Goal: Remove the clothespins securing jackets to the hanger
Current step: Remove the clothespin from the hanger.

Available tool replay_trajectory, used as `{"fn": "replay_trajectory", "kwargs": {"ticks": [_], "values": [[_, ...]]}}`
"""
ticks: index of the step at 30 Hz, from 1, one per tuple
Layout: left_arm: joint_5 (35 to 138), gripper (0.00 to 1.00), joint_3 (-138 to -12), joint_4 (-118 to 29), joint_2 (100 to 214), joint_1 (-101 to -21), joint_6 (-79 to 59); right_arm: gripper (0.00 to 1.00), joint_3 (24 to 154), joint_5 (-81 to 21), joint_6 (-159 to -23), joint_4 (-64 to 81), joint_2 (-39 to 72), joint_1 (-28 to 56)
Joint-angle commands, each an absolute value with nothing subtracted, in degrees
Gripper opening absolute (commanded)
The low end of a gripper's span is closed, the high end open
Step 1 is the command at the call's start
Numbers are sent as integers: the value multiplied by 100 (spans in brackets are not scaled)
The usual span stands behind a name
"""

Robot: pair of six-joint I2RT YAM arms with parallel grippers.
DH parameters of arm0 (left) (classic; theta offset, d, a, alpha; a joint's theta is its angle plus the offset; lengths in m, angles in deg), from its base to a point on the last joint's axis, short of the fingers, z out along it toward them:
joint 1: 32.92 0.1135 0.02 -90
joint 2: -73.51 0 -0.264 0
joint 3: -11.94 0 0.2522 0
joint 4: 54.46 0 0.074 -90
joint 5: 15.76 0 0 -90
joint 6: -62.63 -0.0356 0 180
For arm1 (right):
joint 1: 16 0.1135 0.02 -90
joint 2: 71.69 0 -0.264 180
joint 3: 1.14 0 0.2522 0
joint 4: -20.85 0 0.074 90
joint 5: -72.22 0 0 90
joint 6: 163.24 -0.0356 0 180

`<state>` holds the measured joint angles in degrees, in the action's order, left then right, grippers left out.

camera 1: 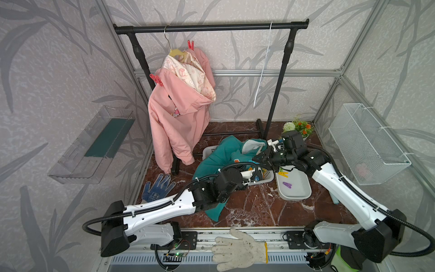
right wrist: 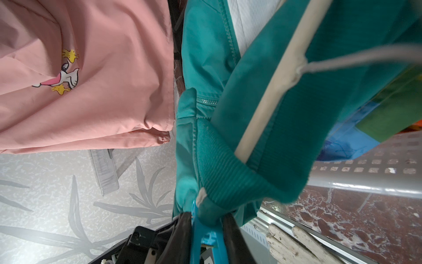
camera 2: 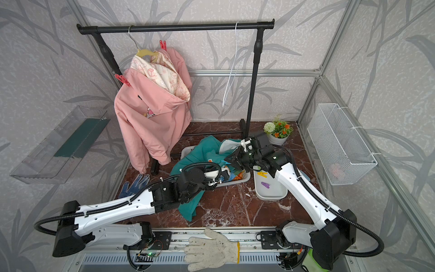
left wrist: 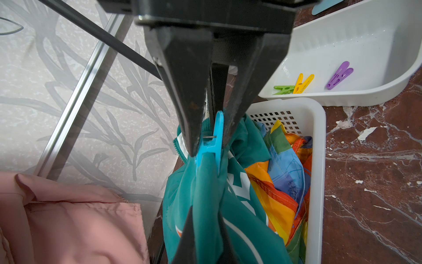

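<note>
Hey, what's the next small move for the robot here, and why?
Probably squeeze the right gripper a little tighter on the blue clothespin until its jaws spread: the fingers flank it, it is clipped on the teal jacket, and the left gripper is shut on that fabric.

We see the right gripper (right wrist: pixel 206 228) with its dark fingers (right wrist: pixel 180 233) lying against both sides of the blue clothespin (right wrist: pixel 201 240). Bunched cloth of the teal jacket (right wrist: pixel 331 102) sits between the peg's arms. A cream hanger (right wrist: pixel 269 96) with a wire hook (right wrist: pixel 354 60) lies across that jacket. The pink jacket (right wrist: pixel 102 109) hangs just beside it, showing a cartoon print (right wrist: pixel 66 75). Behind the teal cloth we glimpse the rainbow-striped jacket (right wrist: pixel 388 114), the white basket (right wrist: pixel 365 178), the marble tabletop (right wrist: pixel 342 217) and a knit glove (right wrist: pixel 296 244).
</note>
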<state>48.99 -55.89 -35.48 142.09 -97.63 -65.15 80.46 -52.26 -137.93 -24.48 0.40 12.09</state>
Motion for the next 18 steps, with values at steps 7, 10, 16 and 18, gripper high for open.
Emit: {"fn": "replay_trajectory", "kwargs": {"ticks": [7, 10, 16, 18], "values": [[4700, 0, -5687, -3674, 14242, -9726, -6645, 0, 8172, -4961, -13784, -2553, -191, 990], [4662, 0, -5667, -3669, 14268, -9724, -6648, 0, 8194, -4951, -13747, -2568, -331, 872], [4587, 0, -5685, -3656, 14321, -9717, -6649, 0, 8215, -4963, -13485, -2907, -630, 491], [4594, 0, -5678, -3642, 14306, -9717, -6625, 0, 8154, -4959, -13308, -3113, -768, 241]]}}
